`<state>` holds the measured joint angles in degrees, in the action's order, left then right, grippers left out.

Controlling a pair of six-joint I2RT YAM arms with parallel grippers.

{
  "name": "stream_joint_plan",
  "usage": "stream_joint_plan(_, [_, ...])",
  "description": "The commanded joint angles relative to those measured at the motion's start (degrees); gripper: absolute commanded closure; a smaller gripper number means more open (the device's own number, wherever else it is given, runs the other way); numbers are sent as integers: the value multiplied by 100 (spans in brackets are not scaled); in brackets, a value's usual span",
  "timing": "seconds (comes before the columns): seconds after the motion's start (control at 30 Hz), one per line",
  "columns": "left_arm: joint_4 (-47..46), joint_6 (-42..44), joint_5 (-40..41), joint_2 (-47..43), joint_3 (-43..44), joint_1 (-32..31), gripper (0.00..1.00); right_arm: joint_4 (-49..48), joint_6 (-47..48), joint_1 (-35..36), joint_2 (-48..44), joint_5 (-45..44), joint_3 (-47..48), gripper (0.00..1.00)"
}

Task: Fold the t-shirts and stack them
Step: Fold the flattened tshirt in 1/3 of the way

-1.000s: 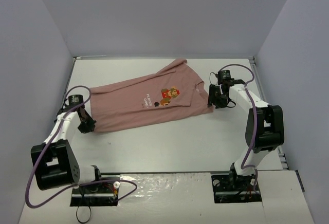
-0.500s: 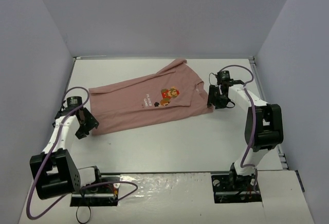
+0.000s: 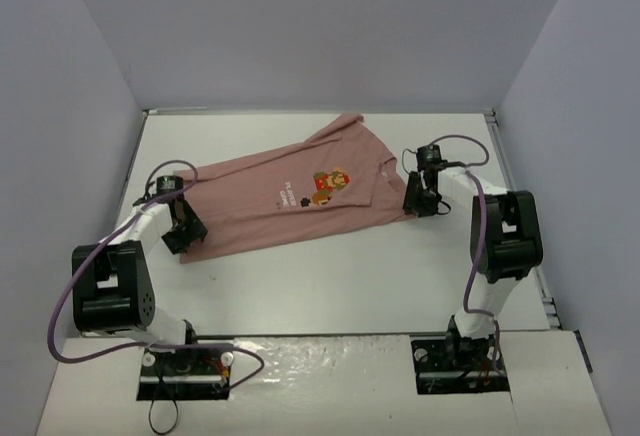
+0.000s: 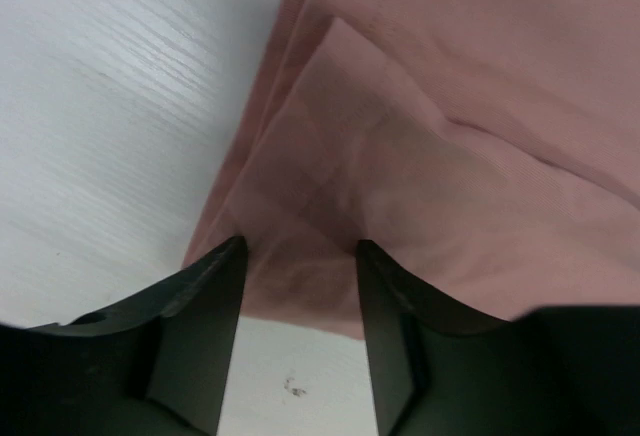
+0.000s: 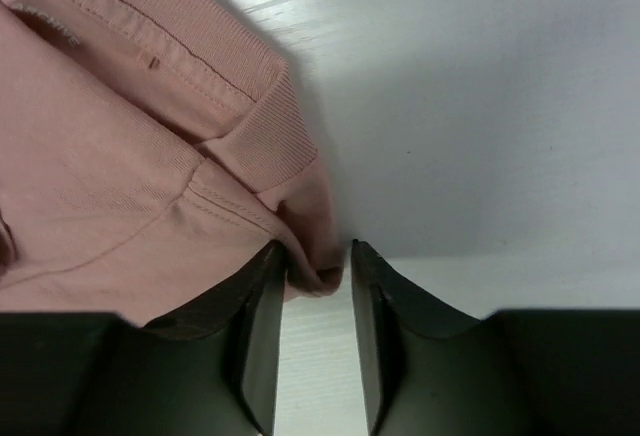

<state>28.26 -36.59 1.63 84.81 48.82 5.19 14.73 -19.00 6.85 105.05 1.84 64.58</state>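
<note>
One dusty-pink t-shirt (image 3: 240, 206) lies spread flat across the table, its chest graphic (image 3: 330, 184) facing up. My left gripper (image 3: 183, 233) is at the shirt's near left corner. In the left wrist view this gripper (image 4: 300, 256) stands open, and the hem corner of the t-shirt (image 4: 450, 156) lies between the tips. My right gripper (image 3: 417, 203) is at the shirt's right edge, beside the collar. In the right wrist view the right gripper (image 5: 314, 256) straddles a small fold of the t-shirt (image 5: 100, 156). The fold touches one finger, and a gap shows at the other.
The white table (image 3: 330, 276) is boxed in by grey walls at the left, back and right. Both arm bases (image 3: 460, 356) sit at the near edge, with cables looping beside them.
The left gripper went from shut to open, letting go of the shirt's corner, then swung inward over the hem. The right jaws narrowed slightly around the fold.
</note>
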Motion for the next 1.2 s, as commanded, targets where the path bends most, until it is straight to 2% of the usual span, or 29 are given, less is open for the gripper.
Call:
stream_joint_plan(0.0, [-227, -235, 145, 397, 145, 23, 60, -104, -180, -91, -53, -800, -275, 80])
stream_joint_plan(0.07, [-206, -315, 170, 440, 45, 70, 62, -109, -219, -187, -95, -931, -372, 91])
stream_joint_plan(0.17, [-131, -373, 145, 399, -163, 87, 63, -84, -285, -304, -319, -998, -604, 100])
stream_joint_plan(0.33, [91, -473, 153, -24, -559, 87, 64, 117, -413, -351, -924, -1210, -1027, 100])
stream_joint_plan(0.47, [411, -451, 349, -843, -696, 88, 64, 330, -436, -369, -1380, -1440, -1253, 100])
stream_joint_plan(0.57, [582, -273, 407, -1285, -603, 96, 62, 414, -357, -376, -1654, -1407, -1166, 93])
stream_joint_plan(0.77, [782, 346, 271, -1683, 306, -42, 44, 635, 89, -284, -2201, -1192, -250, 75])
stream_joint_plan(0.83, [667, 685, 164, -1660, 655, -367, 42, 637, 254, -270, -2311, -844, -22, 68])
stream_joint_plan(0.93, [495, 1422, 286, -1434, 1161, -1295, 40, 637, 394, -246, -2401, -289, 108, 62])
stream_joint_plan(0.97, [375, 1592, 316, -1356, 1293, -1686, 39, 637, 405, -246, -2439, -244, 122, 60])
stream_joint_plan(1.1, [57, 2071, 312, -966, 1734, -2469, 39, 637, 465, -258, -2569, -141, -12, 54])
stream_joint_plan(1.17, [-205, 2433, 449, -666, 1976, -3170, 38, 650, 481, -288, -2731, -149, -139, 54])
